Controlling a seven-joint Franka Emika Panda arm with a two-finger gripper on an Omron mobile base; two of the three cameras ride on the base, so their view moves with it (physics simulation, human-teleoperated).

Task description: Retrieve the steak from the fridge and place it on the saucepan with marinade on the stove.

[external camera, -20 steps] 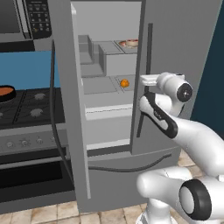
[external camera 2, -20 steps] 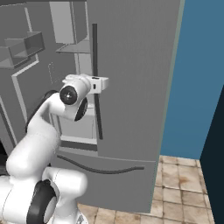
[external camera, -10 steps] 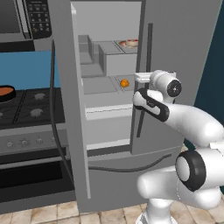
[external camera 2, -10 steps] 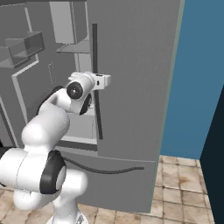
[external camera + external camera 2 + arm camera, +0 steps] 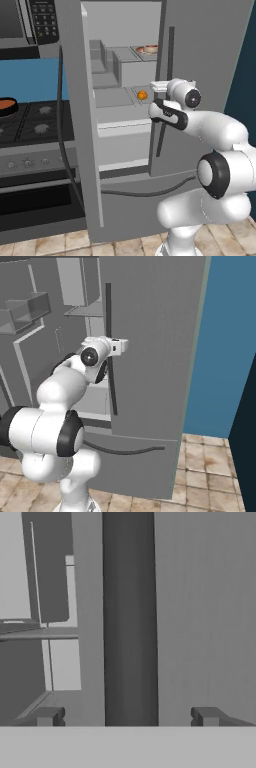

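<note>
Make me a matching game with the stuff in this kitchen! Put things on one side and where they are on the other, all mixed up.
Things:
1. steak
2. small orange ball
3. saucepan
4. gripper

Places:
A. on the stove
B. top fridge shelf
C. open around the dark door handle
D. middle fridge shelf

Pairs: 1-B, 2-D, 3-A, 4-C

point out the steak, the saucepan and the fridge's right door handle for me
steak (image 5: pixel 150 49), left base view, its red-brown top
saucepan (image 5: pixel 11 106), left base view, its black rim
right door handle (image 5: pixel 130 617), hand view, middle of the dark bar
</note>
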